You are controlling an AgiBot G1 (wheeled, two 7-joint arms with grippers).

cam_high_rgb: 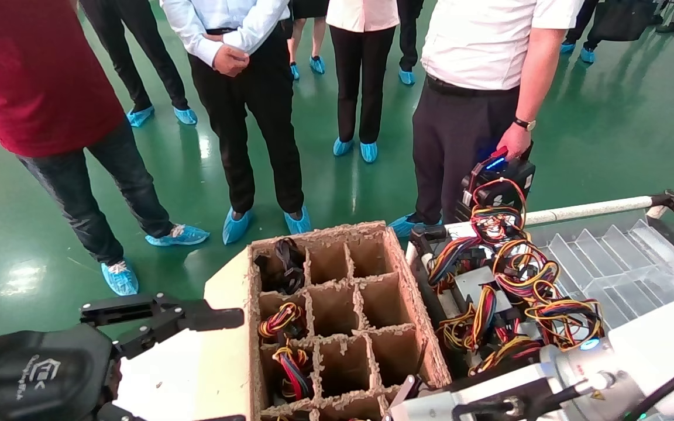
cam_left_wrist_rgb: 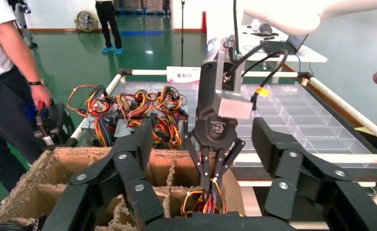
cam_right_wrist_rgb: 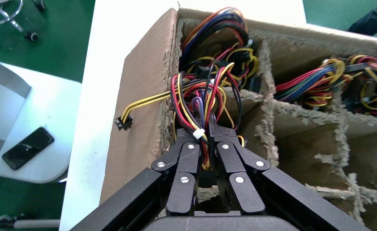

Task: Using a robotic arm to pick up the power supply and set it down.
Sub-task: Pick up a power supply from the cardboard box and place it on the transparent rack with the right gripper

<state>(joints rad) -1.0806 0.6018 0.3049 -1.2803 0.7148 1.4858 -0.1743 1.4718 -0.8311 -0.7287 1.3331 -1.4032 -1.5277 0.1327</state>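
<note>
Counting two tools, one cardboard box (cam_high_rgb: 416, 292), one clear divided tray (cam_high_rgb: 623, 263), and one heap of spare units (cam_high_rgb: 501, 280).

Found at 8 o'clock in the head view: the left tool (cam_left_wrist_rgb: 203, 130), spread wide and gripping nothing, hanging over the white tabletop (cam_high_rgb: 196, 374) just beside the box.

Found at 5 o'clock: the right tool (cam_right_wrist_rgb: 205, 132), dipped into the near end cell of the box's middle column and clenched on the wire bundle (cam_right_wrist_rgb: 201, 101) of a power supply (cam_right_wrist_rgb: 210, 72). Cannot tell how the casing sits, buried as it is under red, yellow, black and purple leads. Trailing over the box wall: one yellow-and-black lead (cam_right_wrist_rgb: 143, 103) ending in a black plug.

Counted in the box's 9 o'clock column from the head view: three cells showing cable bundles. Bare otherwise in the middle and 3 o'clock columns as far as can be seen.

Lying at 3 o'clock of the box, just past its wall: the heap of spare units, cables tangled together. Beyond that, farther toward 3 o'clock, the clear tray.

Crowding 12 o'clock: several onlookers (cam_high_rgb: 243, 88) in blue shoe covers. Resting on a white surface off the tabletop: one dark phone (cam_right_wrist_rgb: 27, 147).
</note>
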